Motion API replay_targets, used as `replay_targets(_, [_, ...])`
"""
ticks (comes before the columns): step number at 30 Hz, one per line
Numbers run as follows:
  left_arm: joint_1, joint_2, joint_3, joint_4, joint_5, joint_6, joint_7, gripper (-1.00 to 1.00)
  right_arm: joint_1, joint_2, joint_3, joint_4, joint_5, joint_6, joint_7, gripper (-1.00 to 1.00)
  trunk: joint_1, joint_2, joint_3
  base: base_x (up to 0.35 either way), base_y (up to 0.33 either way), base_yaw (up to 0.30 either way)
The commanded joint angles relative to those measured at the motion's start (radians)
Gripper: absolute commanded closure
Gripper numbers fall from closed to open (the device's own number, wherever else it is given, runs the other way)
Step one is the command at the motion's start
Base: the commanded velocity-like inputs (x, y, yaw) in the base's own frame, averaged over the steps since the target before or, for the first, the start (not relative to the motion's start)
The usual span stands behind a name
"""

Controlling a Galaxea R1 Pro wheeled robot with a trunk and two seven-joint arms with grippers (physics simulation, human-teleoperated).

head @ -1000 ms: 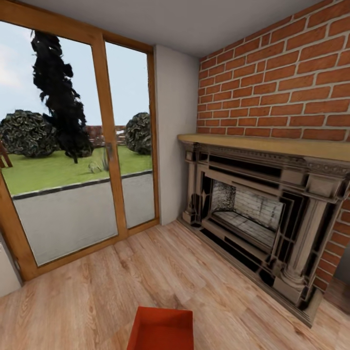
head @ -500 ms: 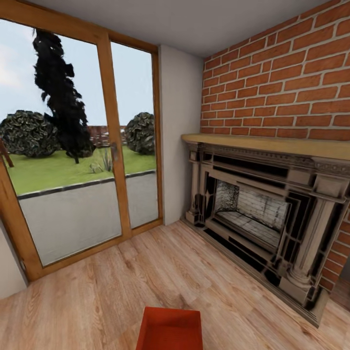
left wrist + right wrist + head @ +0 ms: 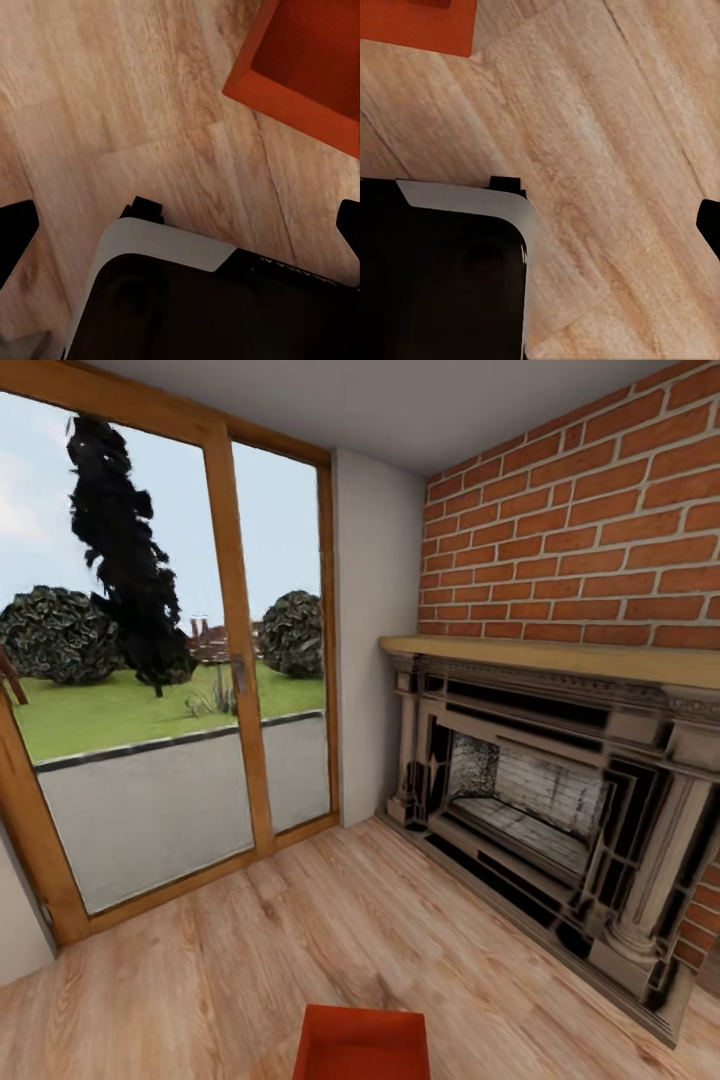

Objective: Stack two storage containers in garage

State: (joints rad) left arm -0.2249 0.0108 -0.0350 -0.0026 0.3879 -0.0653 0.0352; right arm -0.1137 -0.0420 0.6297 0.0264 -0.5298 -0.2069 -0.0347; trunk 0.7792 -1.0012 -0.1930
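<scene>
One container (image 3: 362, 1045) is seen on the plank floor (image 3: 250, 950) of the living room, at the bottom edge of the head view, straight ahead of the robot and cut off by the frame, so its long axis cannot be judged. In the left wrist view a corner of the bin (image 3: 307, 60) lies ahead of the left gripper (image 3: 184, 225), whose dark fingertips (image 3: 15, 232) are spread wide with nothing between them. In the right wrist view a smaller corner of the bin (image 3: 416, 22) is caught; only one fingertip (image 3: 711, 221) of the right gripper is visible, so its state cannot be told. The left arm is judged slightly nearer. The fireplace (image 3: 540, 800) stands to the right, the glass doors (image 3: 170, 660) ahead-left; nothing is seen blocking the reach.
</scene>
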Motion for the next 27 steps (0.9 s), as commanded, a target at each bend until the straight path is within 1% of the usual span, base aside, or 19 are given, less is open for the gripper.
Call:
replay_targets(1, [-0.001,0.0,-0.004,0.0,0.005,-0.002,0.002,-1.0,-0.001,0.001,0.008,0.003,-0.007,-0.005,-0.001,-1.0,0.001,-0.001,-0.001,0.15,0.132,0.0])
replay_targets(16, [-0.001,0.0,-0.004,0.0,0.006,-0.002,0.002,-1.0,-0.001,0.001,0.005,0.003,-0.009,-0.005,-0.001,-1.0,0.001,-0.001,-0.001,0.026,0.023,-0.005])
replay_targets(20, [-0.001,0.0,-0.004,0.0,0.006,-0.002,0.002,-1.0,-0.001,0.001,0.003,0.003,-0.012,-0.005,-0.001,-1.0,0.001,-0.001,-0.001,0.001,0.001,-0.13])
replay_targets(27, [-0.001,0.0,-0.004,0.001,0.006,-0.002,0.002,-1.0,-0.001,0.001,0.002,0.003,-0.013,-0.005,-0.001,-1.0,0.001,-0.001,-0.001,0.0,0.0,-0.212])
